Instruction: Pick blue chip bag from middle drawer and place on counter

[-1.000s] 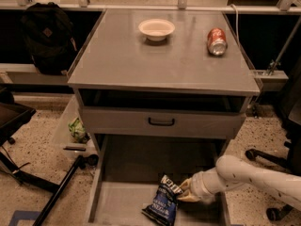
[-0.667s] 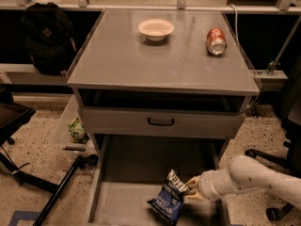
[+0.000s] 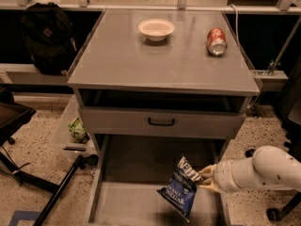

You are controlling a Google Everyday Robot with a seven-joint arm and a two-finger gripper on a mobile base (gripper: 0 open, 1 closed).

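Observation:
The blue chip bag hangs tilted above the open middle drawer, whose bare grey floor lies at the bottom of the camera view. My gripper comes in from the right on a white arm and is shut on the bag's right upper edge, holding it clear of the drawer floor. The counter is the cabinet's flat grey top, above and behind the bag.
A white bowl and a red soda can lying on its side rest on the counter. A closed drawer front with a black handle sits below it. A black backpack and a green packet are at the left.
The gripper has lifted the blue chip bag up off the drawer floor and carried it slightly to the right. The rest of the scene has not moved.

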